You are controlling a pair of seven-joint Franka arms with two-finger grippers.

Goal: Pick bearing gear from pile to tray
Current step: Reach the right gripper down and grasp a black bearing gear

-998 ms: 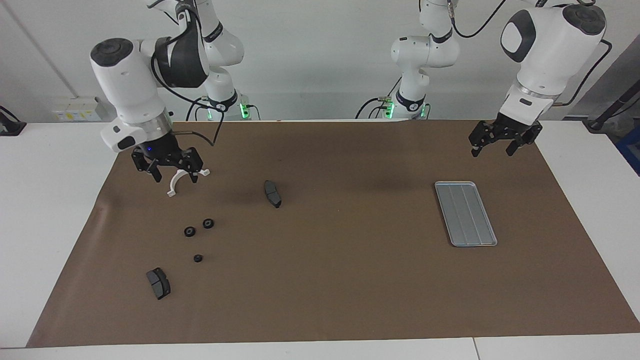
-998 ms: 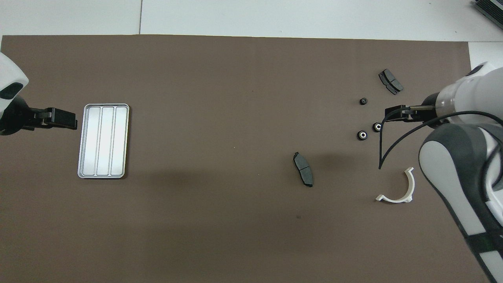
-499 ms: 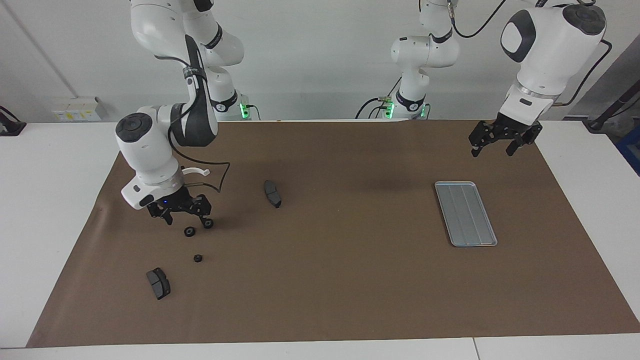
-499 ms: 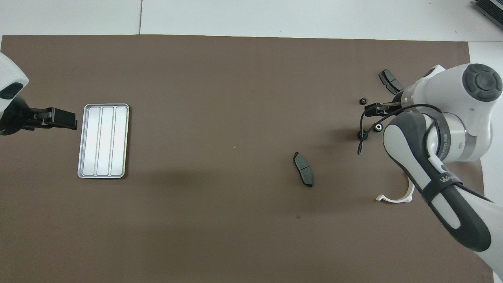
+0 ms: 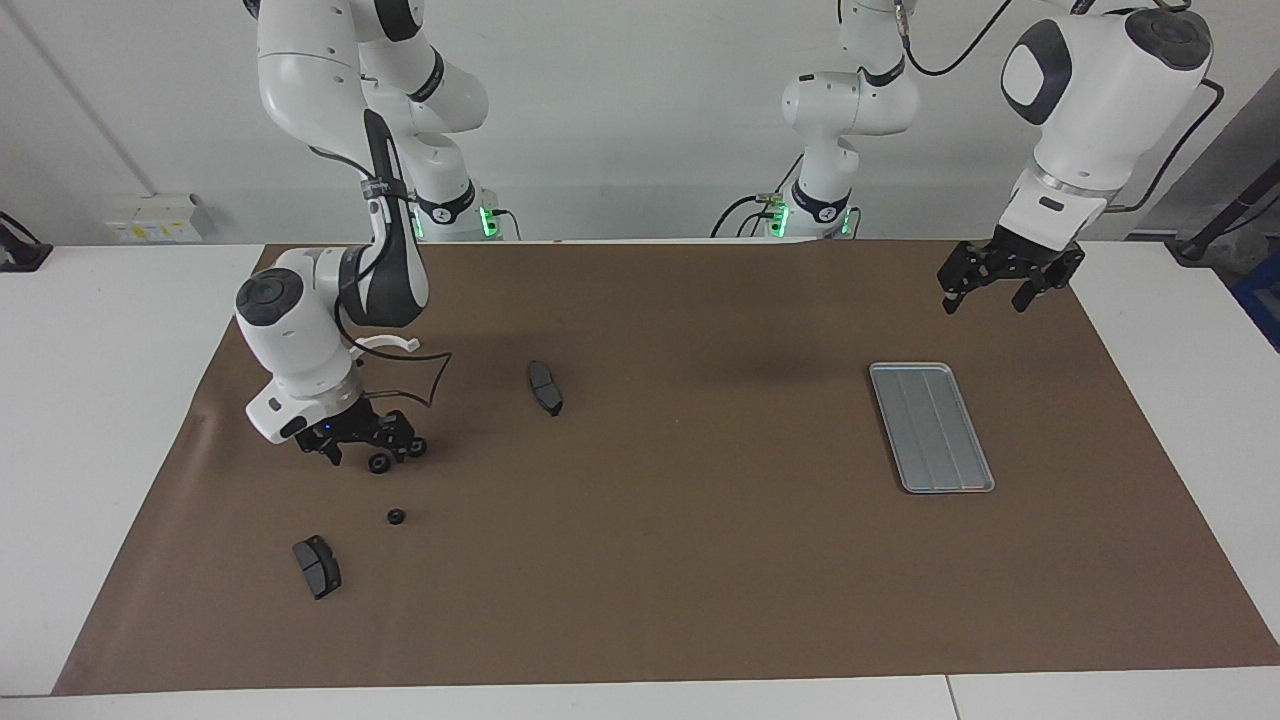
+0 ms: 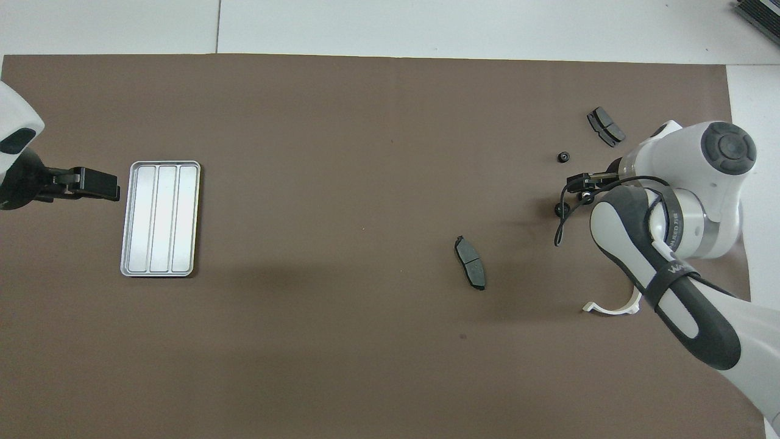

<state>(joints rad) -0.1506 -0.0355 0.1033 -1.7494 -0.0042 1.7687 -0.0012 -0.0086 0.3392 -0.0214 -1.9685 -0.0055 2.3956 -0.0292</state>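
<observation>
Writing: white lettering runs along the dark band of my right arm's forearm in the overhead view, too small for me to read.
Right gripper point(image 5: 365, 447): a second ago I hung high over the gears; now I am down at the mat among the pile, fingers spread around one black bearing gear point(image 5: 380, 463), with a second gear point(image 5: 415, 448) just beside my finger.
Third gear point(image 5: 396, 517): small, round, black, alone on the mat, farther from the robots.
Brake pads: one dark grey pad point(image 5: 317, 566) near the mat's edge, another point(image 5: 546, 388) toward the table's middle; both unmoved.
Left gripper point(image 5: 1005, 283): waiting as before, fingers spread, up over the mat's side near the tray.
Tray point(image 5: 931, 427): silver-grey metal, rounded corners, lengthwise grooves, at the left arm's end.
Mat point(image 5: 680, 560): matte brown sheet over a white table.
</observation>
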